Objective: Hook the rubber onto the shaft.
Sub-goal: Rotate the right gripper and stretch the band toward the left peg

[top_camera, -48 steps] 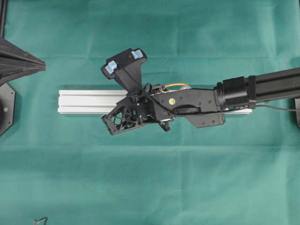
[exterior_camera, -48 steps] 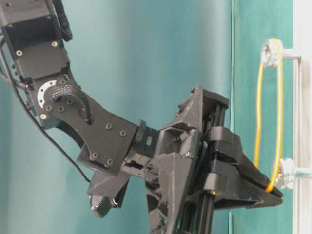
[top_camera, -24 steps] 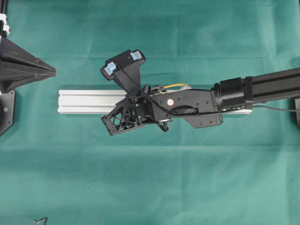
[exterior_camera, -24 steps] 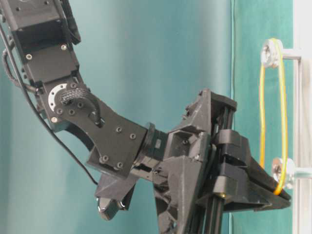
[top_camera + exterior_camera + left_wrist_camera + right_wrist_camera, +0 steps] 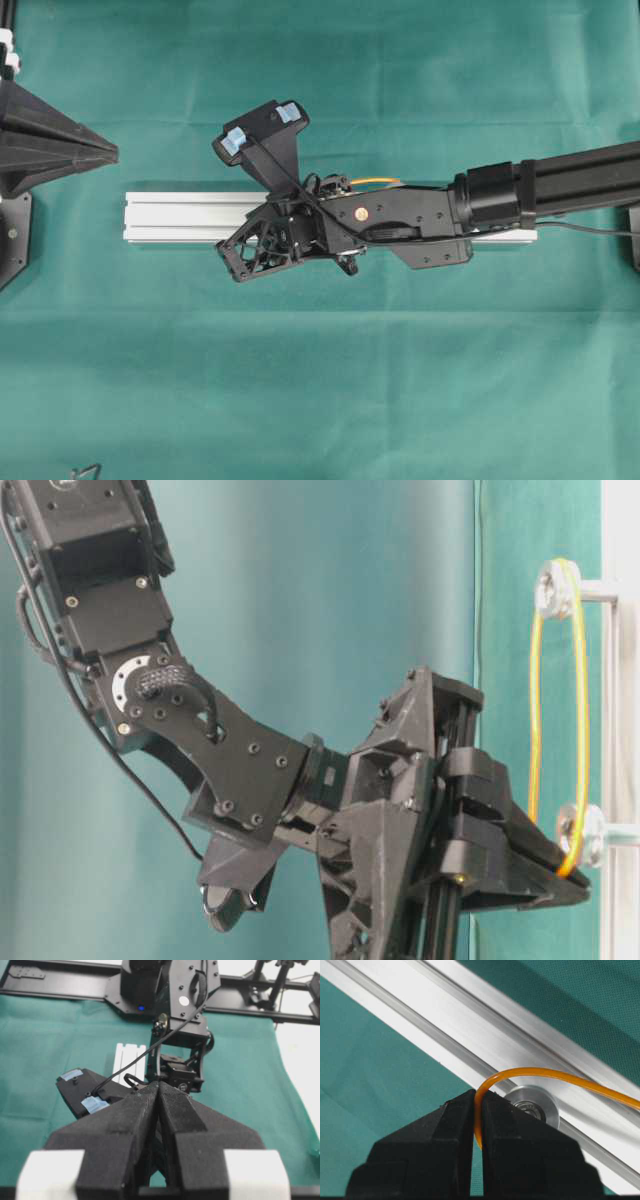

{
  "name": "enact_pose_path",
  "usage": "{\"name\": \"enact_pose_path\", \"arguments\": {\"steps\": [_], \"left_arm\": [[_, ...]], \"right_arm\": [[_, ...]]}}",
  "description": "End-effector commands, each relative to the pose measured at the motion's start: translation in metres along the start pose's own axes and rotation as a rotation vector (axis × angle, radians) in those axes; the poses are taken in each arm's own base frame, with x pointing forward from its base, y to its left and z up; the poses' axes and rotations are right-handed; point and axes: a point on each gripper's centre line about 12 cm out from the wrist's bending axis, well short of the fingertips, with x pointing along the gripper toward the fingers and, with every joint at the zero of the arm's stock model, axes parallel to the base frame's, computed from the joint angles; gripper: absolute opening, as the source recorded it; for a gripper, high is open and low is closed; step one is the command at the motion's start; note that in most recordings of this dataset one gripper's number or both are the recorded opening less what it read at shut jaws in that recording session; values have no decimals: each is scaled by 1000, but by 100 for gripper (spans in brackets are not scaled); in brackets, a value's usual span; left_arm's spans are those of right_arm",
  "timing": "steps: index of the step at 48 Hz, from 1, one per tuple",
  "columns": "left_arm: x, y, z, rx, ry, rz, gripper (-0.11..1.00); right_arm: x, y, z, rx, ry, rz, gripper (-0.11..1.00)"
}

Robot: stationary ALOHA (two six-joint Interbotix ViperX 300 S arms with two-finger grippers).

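The right gripper [image 5: 477,1125] pinches the rubber [image 5: 555,1076] at lower centre, looped beside the near pulley [image 5: 532,1106] (far pulley [image 5: 556,587] already hooked). Left: seat it and let go. The left gripper [image 5: 158,1110] idles, pressed together.

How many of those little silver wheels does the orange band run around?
1: the round silver metal pulley high at the thin orange rubber band's top; another at its bottom beside the black right tool isn't hooked yet. Others may be hidden.
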Motion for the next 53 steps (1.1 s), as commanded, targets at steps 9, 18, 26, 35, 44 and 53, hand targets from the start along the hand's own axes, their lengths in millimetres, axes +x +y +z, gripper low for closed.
{"name": "enact_pose_path", "arguments": {"steps": [9, 18, 26, 35, 44, 53], "left_arm": [[0, -1, 5, 6, -12, -2, 0], [1, -1, 4, 3, -9, -3, 0], [0, -1, 5, 3, -12, -3, 0], [0, -1, 5, 3, -12, -3, 0], [0, -1, 5, 2, -14, -2, 0], [0, -1, 5, 2, -15, -3, 0]], "right_arm": [[-8, 11, 5, -1, -16, 51, 5], [-7, 11, 5, 0, -17, 51, 5], [-5, 11, 5, 1, -16, 47, 5], [-1, 8, 5, -1, -15, 38, 5], [0, 7, 4, 1, -12, 34, 5], [0, 6, 3, 2, -8, 31, 5]]}}
